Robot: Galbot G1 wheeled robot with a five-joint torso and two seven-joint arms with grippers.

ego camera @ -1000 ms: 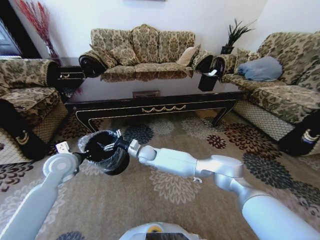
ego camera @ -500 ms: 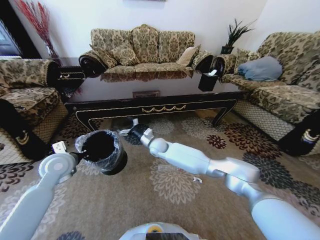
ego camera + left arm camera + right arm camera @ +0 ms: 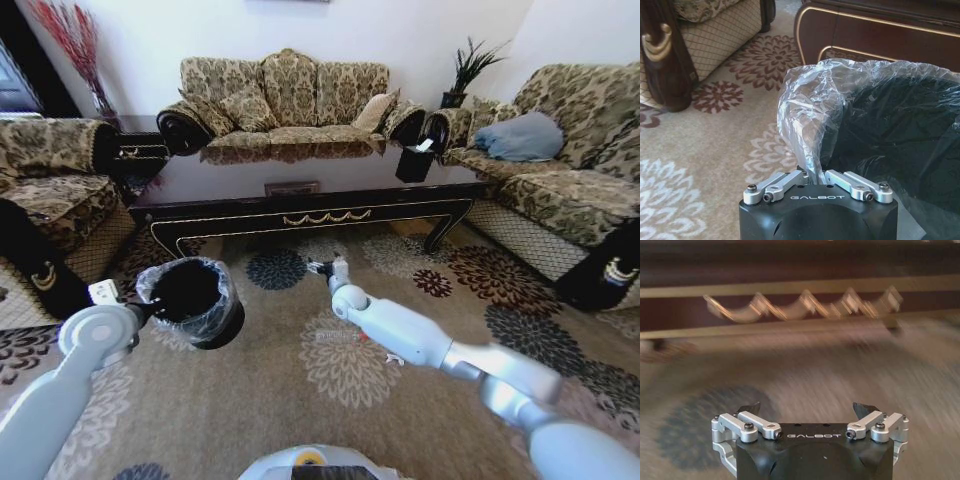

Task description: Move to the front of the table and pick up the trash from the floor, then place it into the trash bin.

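The trash bin (image 3: 190, 300), black with a clear crinkled bag, hangs just above the carpet at my left. My left gripper (image 3: 148, 310) is shut on its near rim. In the left wrist view the left gripper (image 3: 813, 175) pinches the bag and rim of the trash bin (image 3: 880, 135). My right gripper (image 3: 322, 268) reaches over the carpet in front of the table (image 3: 300, 215). It is open and holds nothing, and in the right wrist view the right gripper (image 3: 807, 410) faces the table (image 3: 800, 305) and its gold trim. A tiny white scrap of trash (image 3: 393, 358) lies on the carpet beside my right forearm.
Patterned sofas (image 3: 285, 100) ring the table at the back, the left (image 3: 50, 200) and the right (image 3: 570, 180). A black tissue box (image 3: 415, 160) stands on the tabletop. Open floral carpet (image 3: 300, 400) lies between me and the table.
My right gripper has swung from over the bin's mouth to the right and forward, toward the table. The left arm has shifted the bin slightly left.
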